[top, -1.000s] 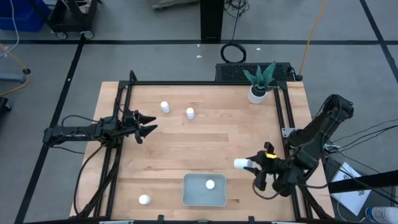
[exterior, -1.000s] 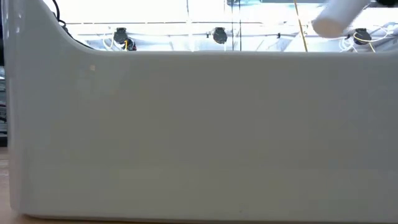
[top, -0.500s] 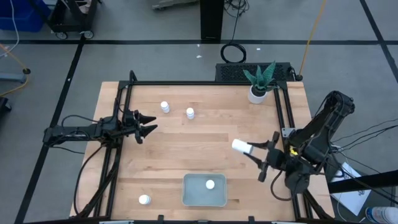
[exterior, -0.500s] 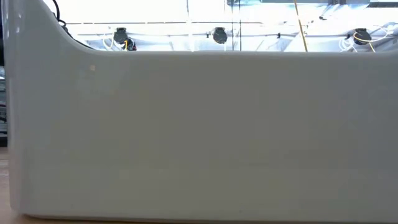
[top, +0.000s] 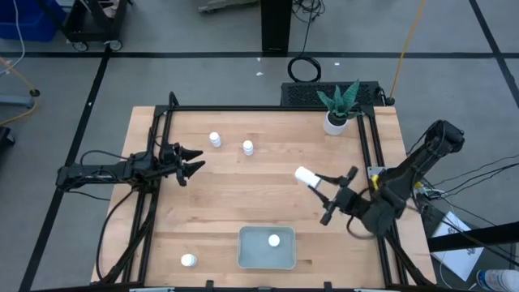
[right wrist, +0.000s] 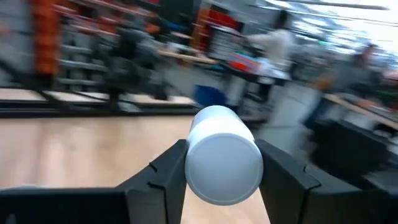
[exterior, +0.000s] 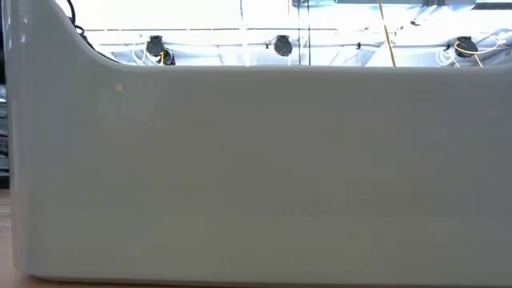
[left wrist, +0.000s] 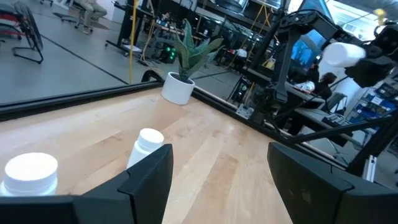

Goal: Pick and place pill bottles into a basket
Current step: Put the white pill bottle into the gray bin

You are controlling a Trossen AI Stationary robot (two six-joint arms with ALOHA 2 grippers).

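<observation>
My right gripper is shut on a white pill bottle, high above the table's right middle; it also shows in the right wrist view. The pale grey-blue basket sits at the near edge with one bottle standing in it. Two bottles stand at the far left-centre, and one stands near the front left. My left gripper is open and empty at the left. The two far bottles show ahead of it in the left wrist view. My right gripper pinches the bottle's round side between its two fingers. The bottle lies roughly level along the fingers and sticks out past them toward the table's left. It is lifted clear of the table.
A white pot with a green plant stands at the far right corner. A dark frame rail runs round the table. The low view is filled by the basket's near wall. Bare wood lies between the two grippers.
My right gripper has risen and gone toward the far edge and a little left, carrying the bottle. The bottle has left the low view's top. It has moved from beside the basket's far right corner to above the table's right middle.
</observation>
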